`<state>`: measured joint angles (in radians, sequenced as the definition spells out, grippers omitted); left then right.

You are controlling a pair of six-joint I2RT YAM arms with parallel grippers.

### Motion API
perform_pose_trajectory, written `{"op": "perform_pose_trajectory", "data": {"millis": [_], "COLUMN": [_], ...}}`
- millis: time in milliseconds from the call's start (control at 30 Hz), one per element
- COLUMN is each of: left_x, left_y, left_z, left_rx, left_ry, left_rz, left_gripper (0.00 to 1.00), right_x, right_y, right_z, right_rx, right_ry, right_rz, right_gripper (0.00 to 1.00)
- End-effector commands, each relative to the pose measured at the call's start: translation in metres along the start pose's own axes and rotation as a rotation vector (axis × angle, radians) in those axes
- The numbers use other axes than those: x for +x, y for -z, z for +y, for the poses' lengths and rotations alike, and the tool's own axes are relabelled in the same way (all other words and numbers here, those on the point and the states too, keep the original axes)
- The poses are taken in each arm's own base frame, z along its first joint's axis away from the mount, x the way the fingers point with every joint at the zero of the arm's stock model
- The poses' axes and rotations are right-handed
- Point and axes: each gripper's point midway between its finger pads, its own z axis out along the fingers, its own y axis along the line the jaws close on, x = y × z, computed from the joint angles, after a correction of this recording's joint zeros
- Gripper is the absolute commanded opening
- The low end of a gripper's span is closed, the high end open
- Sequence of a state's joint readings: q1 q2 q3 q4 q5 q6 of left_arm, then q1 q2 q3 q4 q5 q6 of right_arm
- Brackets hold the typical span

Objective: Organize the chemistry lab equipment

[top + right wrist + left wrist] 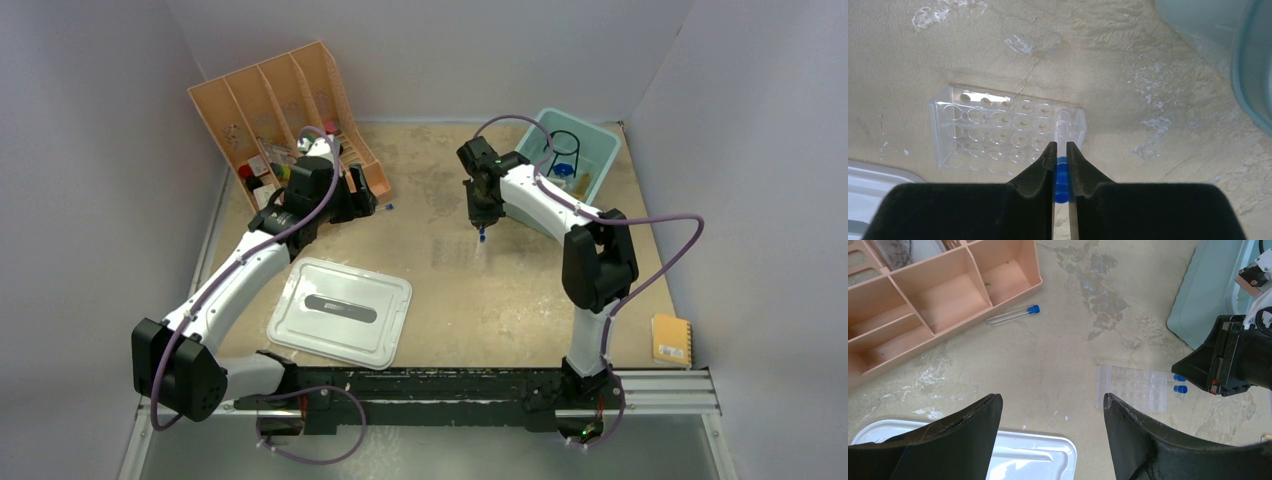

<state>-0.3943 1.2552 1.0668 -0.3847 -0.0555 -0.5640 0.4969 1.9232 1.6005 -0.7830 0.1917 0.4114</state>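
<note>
My right tool point(1061, 150) is pinching a blue-capped tube point(1062, 177) by its cap, fingers pressed against it on both sides. The tube's long axis runs along the tool's reach, pointing down at the desk point(1128, 60). The clear tube rack point(998, 132) stands on the desk directly under the tool. In the right wrist view its long axis runs from 9 to 3 o'clock, and the tube sits over the 3 o'clock end column, with that column's holes at 12 o'clock of the fingertips. I judge the next move depends on keeping the tube plumb over one of those holes. The right arm is plainly the nearer one to the rack.

My left tool point(1052, 396) is spread wide and holds nothing. From it, a loose tube point(1013, 316) lies on the desk at 11 o'clock, beside the peach organizer point(948, 295), with its axis running 8 to 2 o'clock and its cap at the 2 o'clock end. The left arm is nearer to that one.

I can read no writing. The yellow notebook point(671, 340) carries a label too small to make out.
</note>
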Motion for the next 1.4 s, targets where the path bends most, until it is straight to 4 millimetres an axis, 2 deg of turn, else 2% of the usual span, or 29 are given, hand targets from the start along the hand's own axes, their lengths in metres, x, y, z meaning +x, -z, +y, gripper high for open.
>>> {"op": "perform_pose_trajectory", "data": {"millis": [0,100,200,267,367,467,633,733,833,967,1100,1367], "left_x": [-0.011,-0.010,-0.010,-0.010,-0.012,-0.016,-0.028,-0.031,-0.031,-0.026,-0.022,-0.022], "left_y": [0.004,0.004,0.003,0.002,0.002,0.003,0.009,0.012,0.012,0.006,-0.002,-0.011], "left_z": [-0.011,-0.011,-0.010,-0.009,-0.002,0.011,0.051,0.068,0.073,0.073,0.070,0.068], "left_rx": [0.040,0.038,0.034,0.022,-0.019,-0.096,-0.297,-0.347,-0.355,-0.344,-0.322,-0.314], "left_ry": [0.008,0.011,0.016,0.021,0.035,0.058,0.164,0.230,0.264,0.288,0.298,0.296], "left_rz": [-0.034,-0.031,-0.029,-0.029,-0.037,-0.057,-0.111,-0.128,-0.131,-0.104,-0.071,-0.040], "left_gripper": [0.73,0.73,0.73,0.73,0.73,0.72,0.73,0.73,0.73,0.72,0.72,0.72], "right_x": [-0.017,-0.033,-0.060,-0.072,-0.085,-0.093,-0.099,-0.101,-0.105,-0.113,-0.109,-0.107], "right_y": [0.029,0.036,0.042,0.043,0.040,0.039,0.033,0.024,0.012,-0.003,-0.022,-0.041], "right_z": [-0.007,-0.005,0.001,0.014,0.043,0.081,0.142,0.169,0.188,0.202,0.216,0.236], "right_rx": [0.011,-0.002,-0.020,-0.071,-0.176,-0.257,-0.430,-0.501,-0.523,-0.545,-0.595,-0.674], "right_ry": [-0.013,-0.005,0.024,0.070,0.180,0.320,0.424,0.461,0.487,0.494,0.552,0.616], "right_rz": [-0.069,-0.127,-0.222,-0.259,-0.299,-0.362,-0.441,-0.454,-0.475,-0.493,-0.488,-0.495], "right_gripper": [0.16,0.26,0.34,0.37,0.42,0.52,0.62,0.65,0.66,0.68,0.69,0.63]}}
